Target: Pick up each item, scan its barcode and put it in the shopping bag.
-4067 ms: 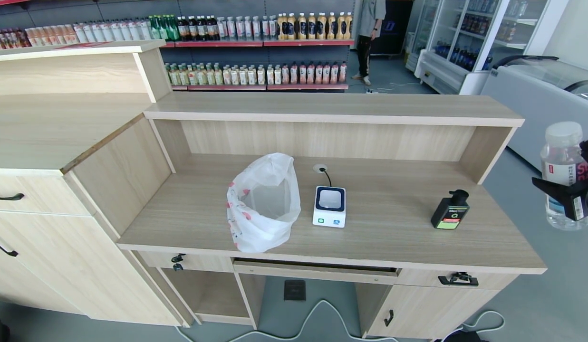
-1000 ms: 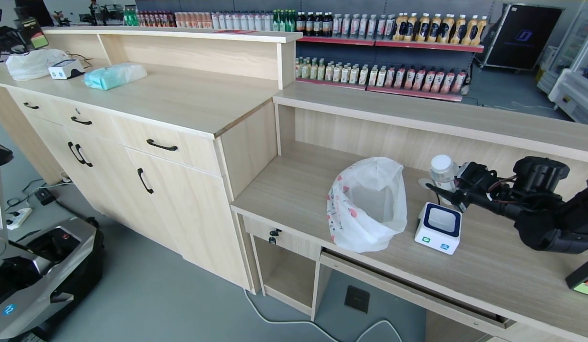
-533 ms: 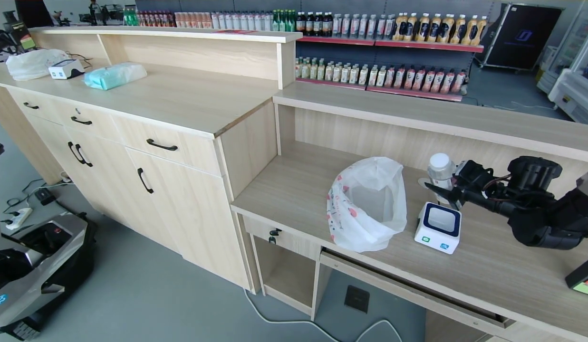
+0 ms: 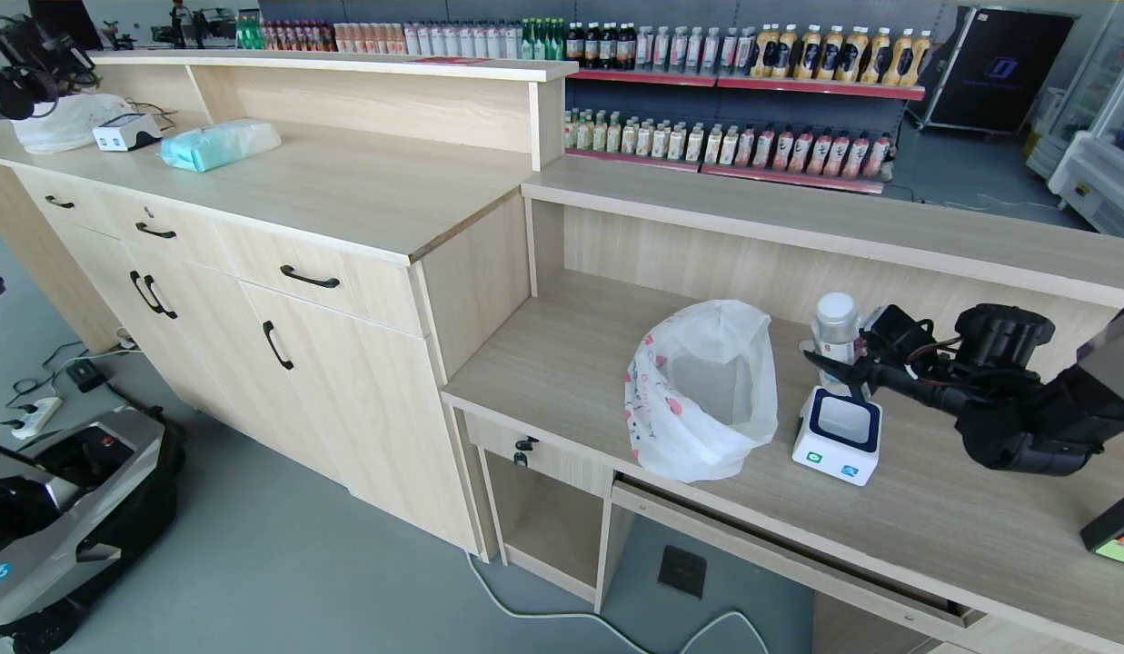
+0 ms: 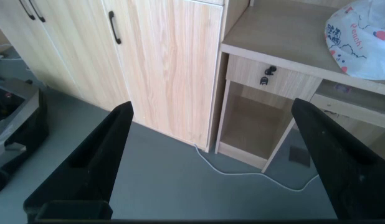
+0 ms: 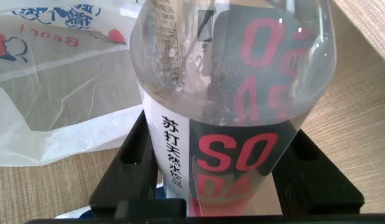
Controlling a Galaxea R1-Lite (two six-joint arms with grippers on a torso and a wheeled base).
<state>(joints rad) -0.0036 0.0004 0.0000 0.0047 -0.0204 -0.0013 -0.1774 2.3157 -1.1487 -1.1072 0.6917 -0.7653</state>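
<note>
My right gripper (image 4: 845, 365) is shut on a clear soda bottle (image 4: 835, 329) with a white cap, held upright just behind and above the white barcode scanner (image 4: 838, 435) on the counter. In the right wrist view the bottle (image 6: 233, 106) stands between the black fingers (image 6: 127, 168), with the shopping bag (image 6: 61, 81) beyond it. The white shopping bag (image 4: 702, 391) stands open to the left of the scanner. A dark bottle with a green label (image 4: 1116, 538) lies at the counter's right edge. My left gripper (image 5: 212, 107) hangs open over the floor beside the cabinet, holding nothing.
A raised ledge (image 4: 798, 218) runs behind the counter recess, close above the bottle. The taller counter (image 4: 343, 191) to the left carries a tissue pack (image 4: 218, 143), another scanner (image 4: 125, 132) and a bag (image 4: 62, 123). Shelves of drinks (image 4: 725, 91) line the back wall.
The head camera has swung left since the earliest frame. My right gripper brought the bottle from beyond the counter's right end to the scanner, edging left over the last second.
</note>
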